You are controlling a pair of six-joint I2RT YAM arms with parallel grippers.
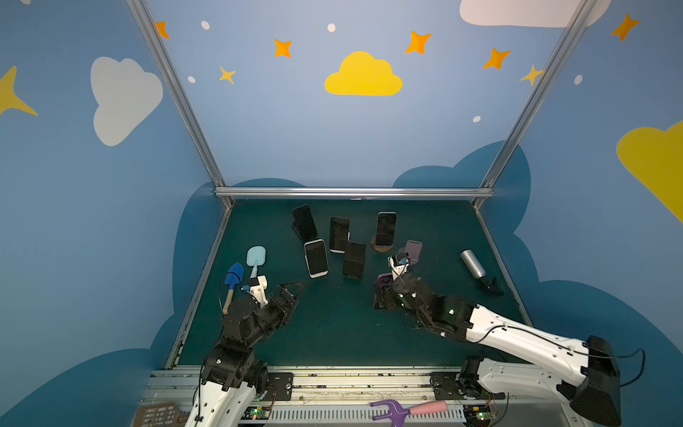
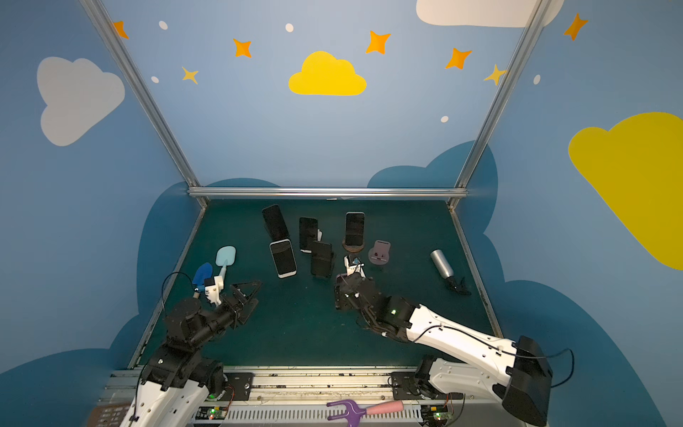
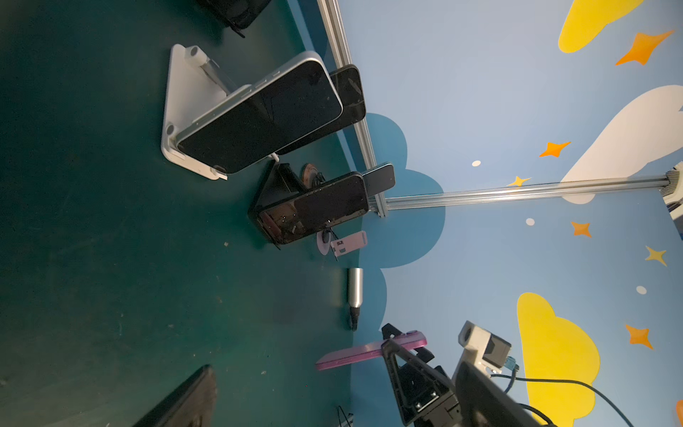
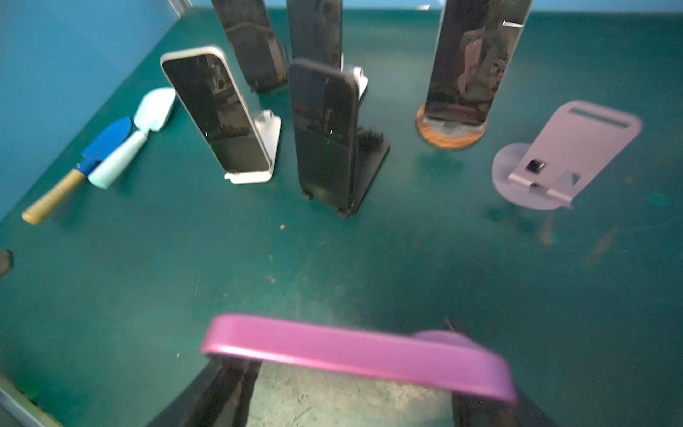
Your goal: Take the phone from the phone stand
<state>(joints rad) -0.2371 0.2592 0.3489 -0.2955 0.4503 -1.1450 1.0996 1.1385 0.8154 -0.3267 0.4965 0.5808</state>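
Observation:
A pink phone (image 4: 354, 353) lies flat across my right gripper (image 4: 351, 392), whose jaws are shut on its two long edges. In a top view only a corner of the phone (image 1: 382, 277) shows above the right gripper (image 1: 382, 294). From the left wrist view the phone (image 3: 369, 349) hangs tilted above the green mat. The lilac phone stand (image 1: 413, 251) (image 4: 569, 155) stands empty just behind, apart from the phone. My left gripper (image 1: 295, 288) (image 2: 251, 290) hovers open at the left with nothing between its fingers.
Several other phones rest on stands mid-table: a white-framed one (image 1: 316, 258), a black one (image 1: 354, 258), one on a wooden disc (image 1: 386, 229). A blue trowel (image 1: 234, 275) and a pale scoop (image 1: 255, 257) lie left, a silver bottle (image 1: 473, 263) right.

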